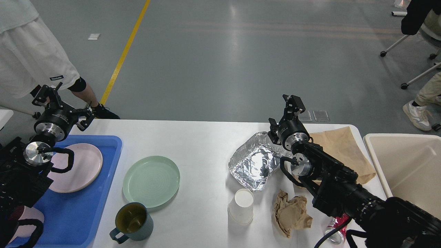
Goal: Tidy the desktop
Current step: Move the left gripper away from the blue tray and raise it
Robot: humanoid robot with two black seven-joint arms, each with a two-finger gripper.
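The white desktop point(200, 137) carries a green plate point(151, 181), a dark teal mug point(132, 220), a white paper cup point(241, 206), crumpled foil point(256, 162), a crumpled brown paper wad point(291, 213), a flat brown paper bag point(344, 151) and a red can point(336, 227) partly hidden under my right arm. My left gripper point(64, 103) is open and empty above the far left corner, beyond the blue tray. My right gripper point(284, 112) looks open and empty above the far edge, between the foil and the paper bag.
A blue tray point(79, 213) at the left holds a pink plate point(77, 167) and a pink mug point(20, 224) at its near corner. A beige bin point(410, 165) stands off the right end. A person point(31, 58) stands by the far left corner.
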